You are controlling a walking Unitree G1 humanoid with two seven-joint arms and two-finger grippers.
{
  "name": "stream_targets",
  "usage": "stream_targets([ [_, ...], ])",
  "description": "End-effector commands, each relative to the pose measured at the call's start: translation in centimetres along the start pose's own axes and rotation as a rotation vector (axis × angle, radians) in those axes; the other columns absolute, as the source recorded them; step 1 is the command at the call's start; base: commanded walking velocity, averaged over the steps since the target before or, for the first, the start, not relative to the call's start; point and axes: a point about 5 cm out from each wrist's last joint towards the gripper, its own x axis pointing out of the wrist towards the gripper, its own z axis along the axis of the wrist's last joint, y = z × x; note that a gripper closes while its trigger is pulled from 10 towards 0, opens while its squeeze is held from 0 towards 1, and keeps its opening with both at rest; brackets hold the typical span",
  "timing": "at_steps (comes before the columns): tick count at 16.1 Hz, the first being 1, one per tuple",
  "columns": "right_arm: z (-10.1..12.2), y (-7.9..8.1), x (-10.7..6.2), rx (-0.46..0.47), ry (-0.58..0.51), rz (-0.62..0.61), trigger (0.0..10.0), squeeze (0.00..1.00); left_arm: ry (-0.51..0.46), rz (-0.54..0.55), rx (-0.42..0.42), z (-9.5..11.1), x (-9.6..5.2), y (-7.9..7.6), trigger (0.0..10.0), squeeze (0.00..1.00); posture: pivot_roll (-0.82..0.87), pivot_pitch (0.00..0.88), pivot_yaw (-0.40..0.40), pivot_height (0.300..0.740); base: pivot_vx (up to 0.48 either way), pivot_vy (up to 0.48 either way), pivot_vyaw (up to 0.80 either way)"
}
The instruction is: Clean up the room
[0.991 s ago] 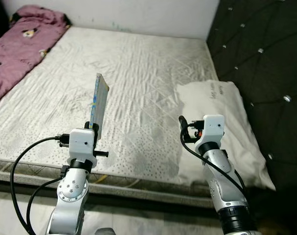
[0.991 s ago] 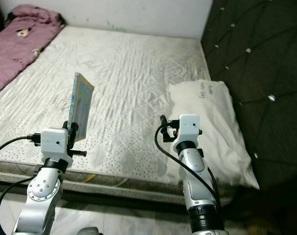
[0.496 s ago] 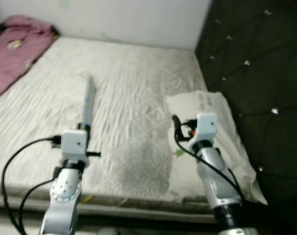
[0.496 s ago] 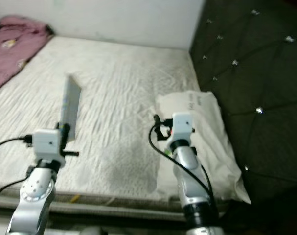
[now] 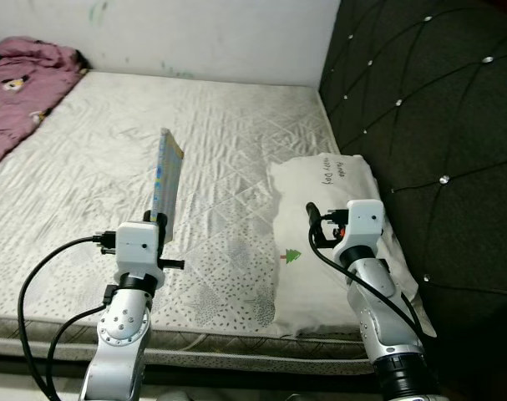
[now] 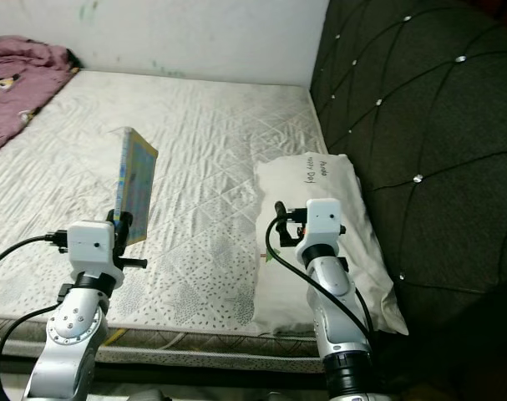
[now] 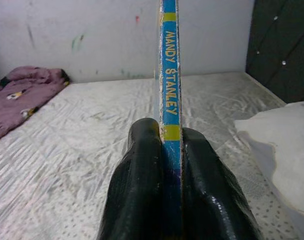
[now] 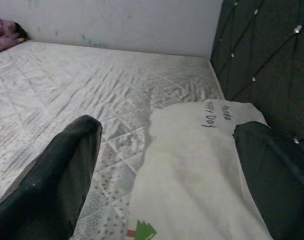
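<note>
A big bare mattress (image 5: 111, 167) with a quilted white top takes up most of the room, pushed against a pale wall (image 5: 195, 33) at the far side. On the robot's right stands a dark padded headboard (image 5: 420, 125) with shiny buttons. A purple blanket (image 5: 23, 83) lies bunched in the far left corner of the mattress. A white pillow (image 5: 328, 242) with black writing and a small green tree picture lies beside the headboard. The 2 silver arms are both raised in front of the robot, over the near edge of the mattress. The left gripper (image 7: 164, 145) is squeezed tight on a thin blue children's book (image 5: 166, 180), which stands straight up above the mattress with its spine toward the wrist camera; the spine reads "MANDY STANLEY" in yellow letters. The right gripper (image 8: 167, 160) hangs over the near part of the pillow with its 2 black fingers (image 8: 66, 165) spread wide apart and nothing between them.
</note>
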Motion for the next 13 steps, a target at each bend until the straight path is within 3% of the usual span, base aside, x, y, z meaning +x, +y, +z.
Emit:
stream_targets([
  [1, 0.2, -0.2, -0.2, 0.005, -0.005, 0.001, 10.0, 0.0, -0.046, 0.007, -0.006, 1.1, -0.1, 0.1, 10.0, 0.0, 0.08, 0.0, -0.044, 0.74, 0.0, 0.0, 0.0],
  [9, -0.1, 0.1, -1.5, 0.022, 0.015, 0.013, 10.0, 0.0, 0.001, 0.045, -0.06, 1.3, -0.4, 0.7, 10.0, 0.0, 0.08, 0.0, -0.047, 0.74, 0.0, 0.0, 0.0],
  [11, -0.1, 0.3, -1.7, 0.027, 0.018, 0.018, 10.0, 0.0, -0.025, 0.052, -0.003, 1.8, -0.3, 0.6, 10.0, 0.0, 0.09, 0.0, -0.048, 0.74, 0.0, 0.0, 0.0],
  [13, 0.0, 1.0, -1.7, 0.032, 0.013, 0.037, 10.0, 0.0, 0.001, 0.068, -0.043, 1.6, -0.6, 0.8, 10.0, 0.0, 0.09, 0.003, -0.047, 0.74, 0.0, 0.0, 0.0],
])
